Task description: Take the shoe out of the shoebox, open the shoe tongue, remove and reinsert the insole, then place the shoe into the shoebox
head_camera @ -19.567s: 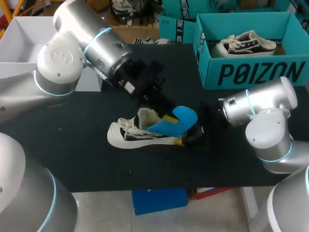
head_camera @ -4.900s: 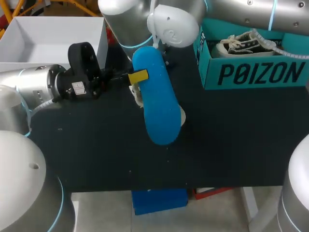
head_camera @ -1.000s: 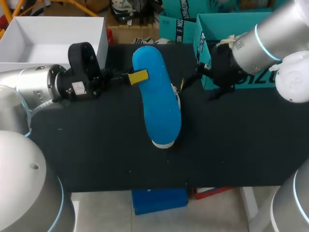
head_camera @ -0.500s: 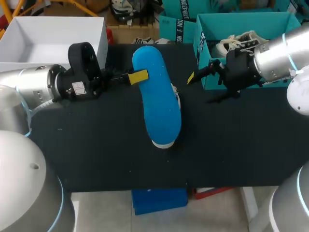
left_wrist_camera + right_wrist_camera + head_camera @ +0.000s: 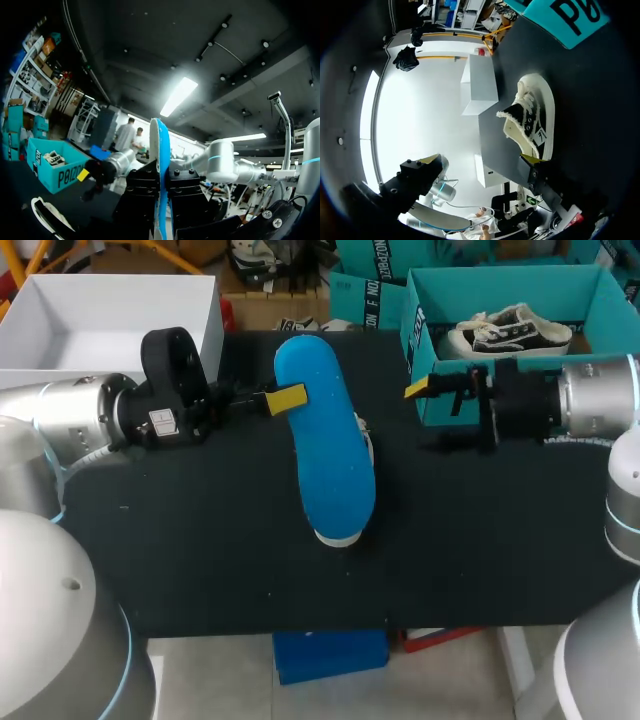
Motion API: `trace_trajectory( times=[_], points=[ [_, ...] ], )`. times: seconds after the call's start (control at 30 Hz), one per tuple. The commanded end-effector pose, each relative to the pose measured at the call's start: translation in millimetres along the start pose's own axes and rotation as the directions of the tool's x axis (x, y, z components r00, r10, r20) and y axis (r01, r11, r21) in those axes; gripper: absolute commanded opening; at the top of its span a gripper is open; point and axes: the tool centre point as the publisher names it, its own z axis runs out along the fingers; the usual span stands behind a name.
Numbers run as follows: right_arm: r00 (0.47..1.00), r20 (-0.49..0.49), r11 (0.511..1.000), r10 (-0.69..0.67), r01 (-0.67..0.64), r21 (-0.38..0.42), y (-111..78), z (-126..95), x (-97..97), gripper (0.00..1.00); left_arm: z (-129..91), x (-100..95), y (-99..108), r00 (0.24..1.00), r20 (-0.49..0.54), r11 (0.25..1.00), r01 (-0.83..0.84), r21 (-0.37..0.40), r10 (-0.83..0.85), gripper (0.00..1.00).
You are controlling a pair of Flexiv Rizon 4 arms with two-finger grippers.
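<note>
The insole (image 5: 325, 440) looks like smooth, matt blue foam. The shoe (image 5: 529, 117) is black cloth with fleecy cream lining. The shoebox (image 5: 500, 285) is matt teal card, the table (image 5: 200, 560) matt black, the left arm (image 5: 70, 415) satiny silver metal.

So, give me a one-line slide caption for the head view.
Left fingers hold the blue insole above the shoe; right fingers stand open beside the teal shoebox.

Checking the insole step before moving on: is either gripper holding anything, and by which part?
The left gripper pinches the blue insole by its side edge, near one end. The right gripper is open and holds nothing.
</note>
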Motion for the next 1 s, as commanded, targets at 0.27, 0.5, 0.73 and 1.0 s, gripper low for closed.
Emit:
trace_trajectory(
  times=[0.27, 0.5, 0.73, 1.0],
  points=[
    [0.921, -0.389, 0.999, -0.025, 0.041, 0.032, 2.1, -0.7, 2.0, 1.00, 0.8, 0.4, 1.7, 1.000, 0.003, 1.000, -0.002, 0.002, 0.002, 0.00],
    [0.956, -0.284, 0.997, -0.070, 0.077, 0.015, 1.8, -3.4, 2.8, 1.00, 0.8, 0.4, 1.7, 1.000, 0.003, 1.000, -0.002, 0.002, 0.002, 0.00],
    [0.965, -0.247, 0.995, -0.090, 0.095, 0.008, 1.1, -4.6, 3.1, 1.00, 0.8, 0.4, 1.7, 1.000, 0.003, 1.000, -0.002, 0.002, 0.002, 0.00],
    [0.963, -0.260, 0.996, -0.079, 0.089, 0.027, -0.4, -5.3, 1.7, 1.00, 0.8, 0.4, 1.7, 1.000, 0.003, 1.000, -0.002, 0.002, 0.002, 0.00]
  ],
)
